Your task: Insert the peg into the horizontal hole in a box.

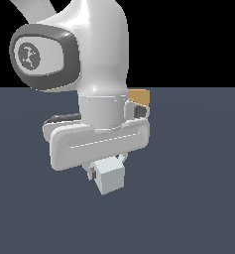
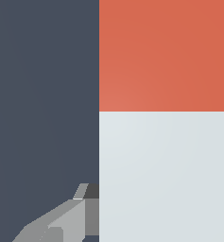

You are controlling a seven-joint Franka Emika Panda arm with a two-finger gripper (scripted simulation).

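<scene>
The peg (image 1: 111,177) is in my gripper (image 1: 108,167), held above the floor with its light grey-white end facing the exterior camera. In the wrist view the peg fills the right half of the frame, with its red-orange part (image 2: 165,54) and its grey-white part (image 2: 165,175). One finger (image 2: 68,220) presses against the peg's side; the other finger is out of frame. The gripper is shut on the peg. Only a tan corner of the box (image 1: 139,96) shows behind the arm in the exterior view. The hole is hidden.
The white arm and its hand (image 1: 96,141) fill the middle of the exterior view and cover most of the box. A flat dark blue-grey floor (image 1: 198,188) lies all around.
</scene>
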